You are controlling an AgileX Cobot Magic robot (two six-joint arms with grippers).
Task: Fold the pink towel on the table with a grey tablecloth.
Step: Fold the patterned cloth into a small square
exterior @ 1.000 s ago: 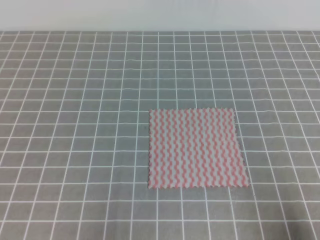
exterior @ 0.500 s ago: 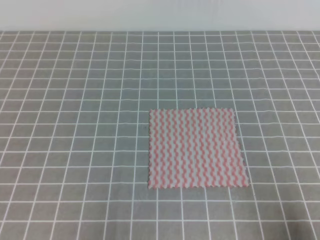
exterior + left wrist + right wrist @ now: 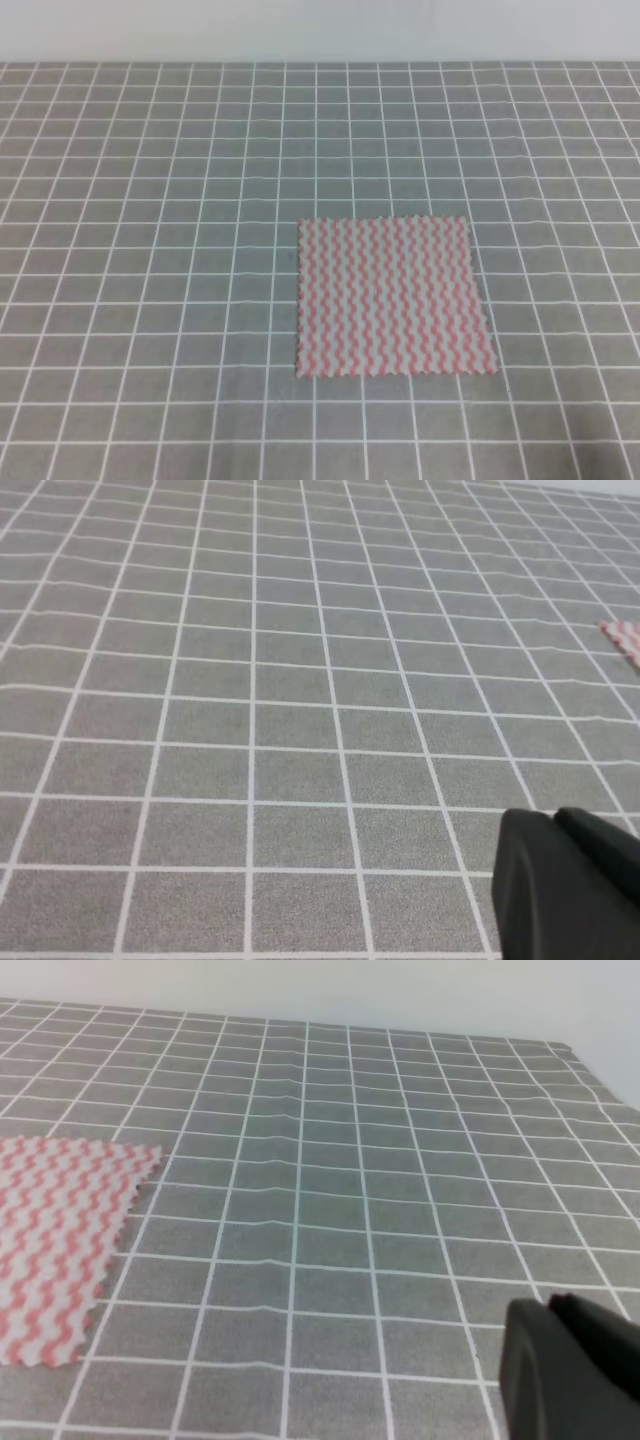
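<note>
The table with a grey tablecloth [image 3: 150,250] fills the frame. The pink towel [image 3: 392,296] lies flat, right of centre, unfolded. Left gripper [image 3: 570,885] and right gripper [image 3: 570,1365] show only dark bodies at lower right; their spread cannot be told. Best: pinch one serrated edge cleanly and lay it onto the opposite edge.

From my right wrist camera I see the thin pink-and-white wavy-striped towel [image 3: 55,1235] lying flat at the left edge of the view, its serrated edge and one far corner pointing right, the rest cut off by the frame. It rests on the grey tablecloth with its grid of thin white lines [image 3: 380,1190], which runs to a pale wall at the far side. At the near right corner sits a dark, blurred piece of my right gripper [image 3: 570,1370], well apart from the towel; I cannot tell how its jaws stand.
</note>
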